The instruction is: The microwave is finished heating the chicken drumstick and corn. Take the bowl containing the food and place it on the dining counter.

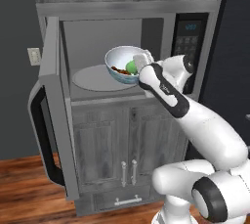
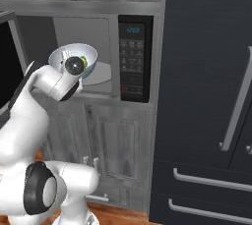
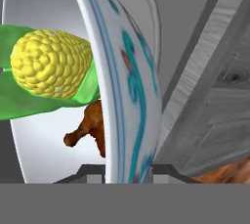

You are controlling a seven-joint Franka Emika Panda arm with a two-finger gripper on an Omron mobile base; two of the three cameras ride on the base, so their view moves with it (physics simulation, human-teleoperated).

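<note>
The microwave (image 1: 188, 37) stands open, its door (image 1: 51, 120) swung out to the left. My gripper (image 1: 141, 61) is shut on the right rim of the blue-and-white bowl (image 1: 122, 64), holding it tilted just above the grey turntable (image 1: 90, 78) at the cavity's mouth. Inside the bowl lie the green and yellow corn (image 1: 131, 66) and the brown drumstick (image 1: 119, 70). In the hand view the bowl's wall (image 3: 124, 86) runs between my fingertips (image 3: 93, 171), with the corn (image 3: 51, 64) and drumstick (image 3: 90, 127) on the inner side. From the right the bowl (image 2: 74, 51) shows above my wrist. The dining counter is out of view.
Grey cabinet doors (image 1: 127, 145) sit below the microwave, with more cabinets above it. A tall dark fridge front (image 2: 206, 96) with silver handles stands to the right of the keypad (image 2: 133, 57). The open door sticks out on the left over the wood floor (image 1: 19, 189).
</note>
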